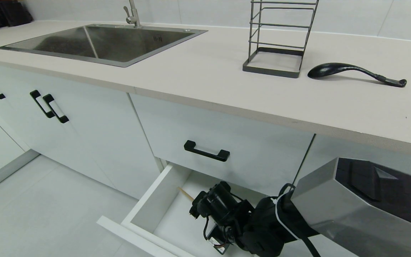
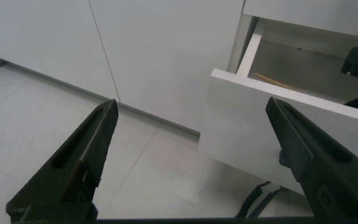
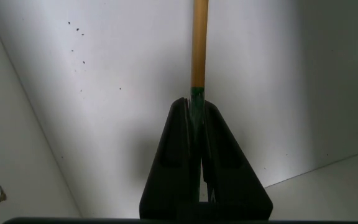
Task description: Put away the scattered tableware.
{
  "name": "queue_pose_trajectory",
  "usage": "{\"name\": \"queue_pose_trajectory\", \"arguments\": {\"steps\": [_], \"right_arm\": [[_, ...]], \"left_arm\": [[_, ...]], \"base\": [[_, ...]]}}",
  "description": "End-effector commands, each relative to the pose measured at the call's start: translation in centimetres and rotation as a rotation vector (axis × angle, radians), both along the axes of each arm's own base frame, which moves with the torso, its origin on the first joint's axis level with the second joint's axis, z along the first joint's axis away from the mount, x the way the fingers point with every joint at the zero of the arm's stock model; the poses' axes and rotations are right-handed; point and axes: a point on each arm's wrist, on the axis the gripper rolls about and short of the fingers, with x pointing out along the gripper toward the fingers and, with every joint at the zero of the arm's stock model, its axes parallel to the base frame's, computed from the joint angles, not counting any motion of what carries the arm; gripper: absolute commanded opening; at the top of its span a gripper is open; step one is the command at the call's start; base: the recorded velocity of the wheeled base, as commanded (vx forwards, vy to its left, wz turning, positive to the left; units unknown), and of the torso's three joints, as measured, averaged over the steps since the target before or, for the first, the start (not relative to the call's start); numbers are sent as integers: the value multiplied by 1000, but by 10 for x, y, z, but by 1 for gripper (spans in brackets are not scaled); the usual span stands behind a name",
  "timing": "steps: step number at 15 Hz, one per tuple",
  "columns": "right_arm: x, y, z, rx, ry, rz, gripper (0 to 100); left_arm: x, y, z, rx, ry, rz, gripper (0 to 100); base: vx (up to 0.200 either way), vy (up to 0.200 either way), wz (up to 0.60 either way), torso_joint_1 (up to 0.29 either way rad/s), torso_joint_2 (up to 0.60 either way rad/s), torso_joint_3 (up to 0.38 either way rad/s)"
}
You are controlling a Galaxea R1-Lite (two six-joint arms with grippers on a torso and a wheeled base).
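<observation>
- While pinched by the right gripper (image 3: 197, 102), a slim green-banded wooden chopstick (image 3: 198, 43) is held inside the smooth white drawer (image 1: 154, 205), six o'clock.
- The left gripper (image 2: 191, 107) is spread wide beside the drawer's front edge.

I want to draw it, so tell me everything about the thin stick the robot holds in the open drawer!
The stick is thin, straight and tan-orange, like wood or bamboo, with a green band at its gripped end. The right pincer is shut on that end. It is held inside the open white drawer, pointing toward the drawer's left wall. Whether its tip touches anything cannot be told.
</observation>
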Motion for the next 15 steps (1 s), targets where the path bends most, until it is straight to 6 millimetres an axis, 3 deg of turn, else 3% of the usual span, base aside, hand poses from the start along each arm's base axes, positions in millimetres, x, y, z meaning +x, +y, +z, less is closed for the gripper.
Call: {"name": "queue_pose_trajectory", "arguments": {"steps": [1,15], "right_arm": [[2,2,-5,-5,3,-2,0],[8,12,-23,-19,11,8,0]], "left_arm": [[0,0,0,-1,0,1,100],[0,0,0,-1,0,1,100]], "base": [[0,0,0,0,0,0],[0,0,0,0,0,0]]}}
